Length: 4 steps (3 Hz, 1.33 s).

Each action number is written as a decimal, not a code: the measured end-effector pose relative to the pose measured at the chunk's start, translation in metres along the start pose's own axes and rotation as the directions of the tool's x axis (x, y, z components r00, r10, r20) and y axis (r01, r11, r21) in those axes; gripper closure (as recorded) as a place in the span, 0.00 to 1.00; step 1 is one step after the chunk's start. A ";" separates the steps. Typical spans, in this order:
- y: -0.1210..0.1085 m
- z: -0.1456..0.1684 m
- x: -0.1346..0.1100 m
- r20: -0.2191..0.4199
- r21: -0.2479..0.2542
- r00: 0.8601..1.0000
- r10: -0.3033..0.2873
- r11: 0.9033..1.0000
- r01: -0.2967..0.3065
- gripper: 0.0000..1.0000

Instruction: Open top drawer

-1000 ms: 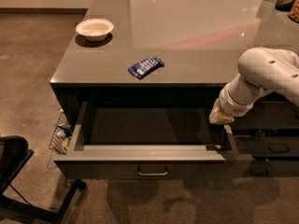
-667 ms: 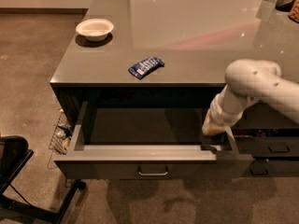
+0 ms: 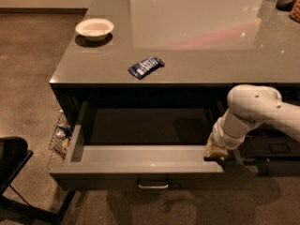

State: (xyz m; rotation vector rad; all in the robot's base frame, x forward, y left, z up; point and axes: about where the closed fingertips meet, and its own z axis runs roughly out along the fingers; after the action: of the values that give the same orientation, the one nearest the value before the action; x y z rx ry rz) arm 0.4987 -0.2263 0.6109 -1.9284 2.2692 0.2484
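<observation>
Nearest, the wide dark-grey top drawer [image 3: 140,159] stands pulled well out from under the counter, its small metal pull [image 3: 153,185] centred on the front. The pale gripper [image 3: 215,151] sits at the drawer's right front corner; whether it clasps anything cannot be told. Beyond, the glossy grey countertop [image 3: 201,55] bears a blue packet [image 3: 146,67] and, farther left, a white bowl [image 3: 94,28].

We find the gripper [image 3: 215,152] at lower right, at the front corner of the top drawer [image 3: 140,159], its arm [image 3: 255,109] cut by the right edge. A black chair [image 3: 11,156] at lower left is cropped too.
</observation>
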 end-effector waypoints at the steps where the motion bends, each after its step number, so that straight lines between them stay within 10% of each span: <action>1: 0.000 0.000 0.000 0.000 0.000 1.000 0.000 1.000 0.000 1.00; 3: 0.109 -0.079 -0.005 -0.188 -0.092 0.981 0.042 0.994 -0.060 1.00; 4: 0.116 -0.089 -0.004 -0.204 -0.095 0.978 0.042 0.994 -0.062 0.82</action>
State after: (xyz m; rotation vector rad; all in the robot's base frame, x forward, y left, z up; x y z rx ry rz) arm 0.3842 -0.2245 0.7015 -2.0300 2.4827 0.1847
